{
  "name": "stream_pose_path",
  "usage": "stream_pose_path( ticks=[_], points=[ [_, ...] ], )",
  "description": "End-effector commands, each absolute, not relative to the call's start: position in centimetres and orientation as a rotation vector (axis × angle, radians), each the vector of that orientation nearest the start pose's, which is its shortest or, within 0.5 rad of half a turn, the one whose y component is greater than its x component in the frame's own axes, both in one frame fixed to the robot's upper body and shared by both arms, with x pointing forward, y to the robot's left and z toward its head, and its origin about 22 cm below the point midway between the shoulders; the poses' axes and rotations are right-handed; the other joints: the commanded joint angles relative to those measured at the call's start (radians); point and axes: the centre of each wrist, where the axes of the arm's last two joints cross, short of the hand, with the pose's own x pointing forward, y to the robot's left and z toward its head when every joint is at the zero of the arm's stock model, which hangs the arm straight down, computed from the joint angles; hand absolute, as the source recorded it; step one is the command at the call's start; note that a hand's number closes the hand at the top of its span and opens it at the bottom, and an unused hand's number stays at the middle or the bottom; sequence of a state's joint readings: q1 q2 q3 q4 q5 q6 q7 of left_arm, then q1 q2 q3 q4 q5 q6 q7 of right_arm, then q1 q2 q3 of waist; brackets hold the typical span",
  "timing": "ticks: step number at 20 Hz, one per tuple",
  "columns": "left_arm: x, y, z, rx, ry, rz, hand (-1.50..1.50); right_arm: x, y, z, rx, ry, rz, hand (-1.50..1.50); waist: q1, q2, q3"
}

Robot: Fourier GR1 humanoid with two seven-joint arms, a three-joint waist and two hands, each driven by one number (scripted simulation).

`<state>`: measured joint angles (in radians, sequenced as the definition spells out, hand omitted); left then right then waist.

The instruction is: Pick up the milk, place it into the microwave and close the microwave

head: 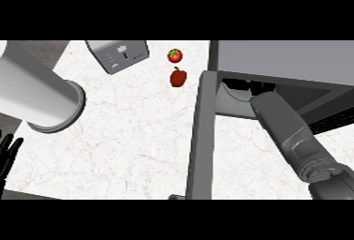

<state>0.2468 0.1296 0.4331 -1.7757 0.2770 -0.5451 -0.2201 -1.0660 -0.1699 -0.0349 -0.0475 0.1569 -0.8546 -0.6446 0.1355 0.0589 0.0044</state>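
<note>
In the head view, the right hand is reached inside the open microwave; its fingers are hidden, so their state cannot be told. The milk cannot be seen. The left hand's fingers are held straight, empty, at the worktop's left edge.

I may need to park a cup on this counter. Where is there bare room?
The widest bare stretch of counter lies between the grey cylinder and the open microwave door. The far strip is crowded: toaster, tomato, red pepper. The right forearm fills the microwave opening.
</note>
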Motion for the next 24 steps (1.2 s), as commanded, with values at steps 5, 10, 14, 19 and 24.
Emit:
stream_pose_path(
  ticks=[5, 10, 14, 19, 24],
  points=[
    [15.7, 37.2, 2.4, -0.051, -1.868, -0.014, -1.5, 42.4, -19.5, 0.1, -0.947, -1.804, 0.333, -1.5, -0.017, -0.004, 0.0],
    [14.2, 37.6, 2.1, -0.024, -1.897, 0.003, -1.5, 41.9, -21.3, -0.6, -0.9, -1.804, 0.306, -1.5, -0.038, -0.018, 0.0],
    [13.9, 37.0, 2.6, -0.031, -1.877, -0.006, -1.5, 41.7, -20.4, -1.0, -0.876, -1.794, 0.304, -1.5, -0.044, -0.023, 0.0],
    [13.0, 36.6, 2.5, -0.031, -1.866, 0.02, -1.5, 41.1, -21.7, -1.8, -0.753, -1.847, 0.279, -1.5, -0.059, -0.028, 0.0],
    [11.8, 35.6, 2.7, -0.041, -1.871, -0.01, -1.5, 39.9, -21.8, -3.6, -0.585, -1.876, 0.241, -1.5, -0.075, -0.036, -0.001]
  ],
)
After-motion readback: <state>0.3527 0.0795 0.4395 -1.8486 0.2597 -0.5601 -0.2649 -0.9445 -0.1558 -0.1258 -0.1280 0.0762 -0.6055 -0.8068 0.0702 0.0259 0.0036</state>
